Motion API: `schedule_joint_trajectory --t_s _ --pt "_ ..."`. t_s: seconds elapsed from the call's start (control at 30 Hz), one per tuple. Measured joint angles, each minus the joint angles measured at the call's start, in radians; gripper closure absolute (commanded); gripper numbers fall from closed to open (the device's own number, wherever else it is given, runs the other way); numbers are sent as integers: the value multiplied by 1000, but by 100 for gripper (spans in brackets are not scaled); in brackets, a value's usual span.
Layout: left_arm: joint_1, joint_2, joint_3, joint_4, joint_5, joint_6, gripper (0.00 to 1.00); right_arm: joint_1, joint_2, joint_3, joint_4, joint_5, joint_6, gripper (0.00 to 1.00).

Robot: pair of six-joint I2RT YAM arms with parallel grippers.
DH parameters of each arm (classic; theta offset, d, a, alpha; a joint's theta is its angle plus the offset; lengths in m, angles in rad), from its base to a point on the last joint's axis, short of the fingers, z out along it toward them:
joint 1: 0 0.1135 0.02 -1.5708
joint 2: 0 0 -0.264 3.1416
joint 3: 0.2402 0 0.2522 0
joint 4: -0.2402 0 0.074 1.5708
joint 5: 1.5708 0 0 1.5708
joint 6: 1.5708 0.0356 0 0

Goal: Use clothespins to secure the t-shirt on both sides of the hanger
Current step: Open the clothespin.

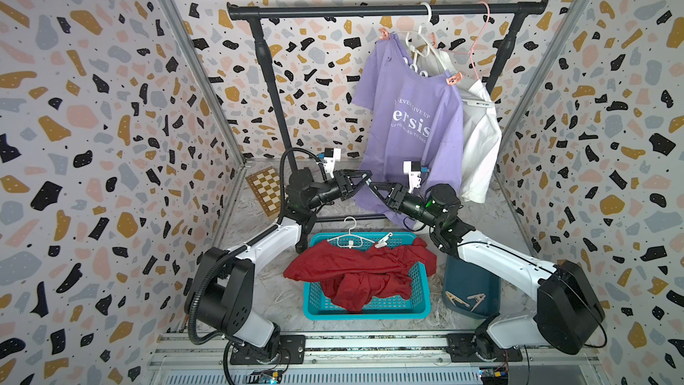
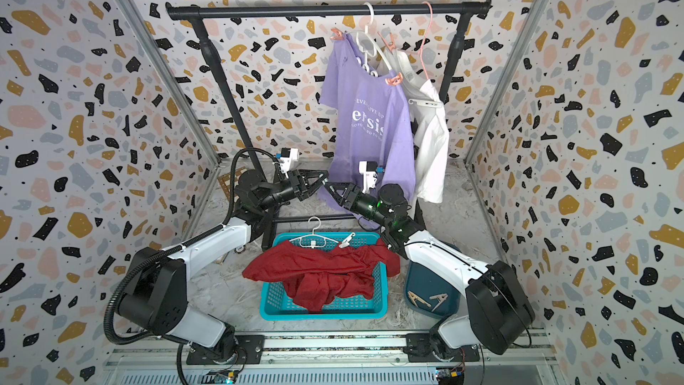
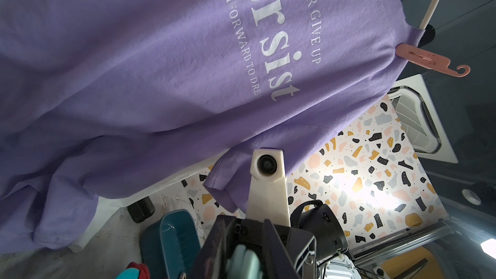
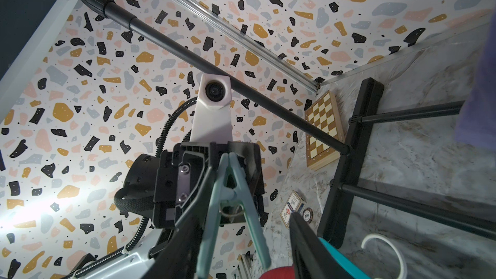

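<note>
Handover judged under way, low before the purple shirt (image 1: 411, 112). The left claw (image 1: 361, 176) pinches the mint peg (image 4: 230, 197) by its nose; the right claw (image 1: 374, 185) straddles the legs, part open, not yet pressing. Advise: right squeezes both legs squarely before left lets go.

Both top views looked down from high in front, taking in rail (image 1: 333, 12) to basket (image 1: 311, 301). The left wrist camera (image 4: 214, 92) and right wrist camera (image 3: 267, 165) faced each other closely, sharing the clothespin (image 4: 214, 210); the left looked across the shirt's printed front.
</note>
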Motion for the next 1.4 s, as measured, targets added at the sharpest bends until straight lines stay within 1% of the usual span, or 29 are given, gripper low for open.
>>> schedule_joint_trajectory --t_s 0.13,0.5,0.57,0.67,0.8,1.0,1.27,1.33,1.4 --pt "-5 3 0 2 -4 -2 76 0 0 0 11 -3 2 51" --pt "-10 14 -2 16 -14 -15 76 1 0 0 22 -4 9 64" --pt "-10 14 -3 19 -15 -15 76 1 0 0 21 -3 11 61" --pt "-10 14 -4 19 -19 -16 77 1 0 0 20 -4 10 47" --pt "-10 14 -5 19 -22 -16 77 2 0 0 16 -4 8 46" --pt "-10 15 -5 19 -22 -16 77 4 0 0 14 -3 7 52" --pt "-10 15 -5 19 -23 -16 77 5 -1 0 3 -3 0 64" --pt "-10 15 -5 19 -22 -16 73 5 -2 0 -5 1 -2 67" --pt "-10 15 -5 19 -22 -16 63 5 -5 0 -19 5 -6 69"
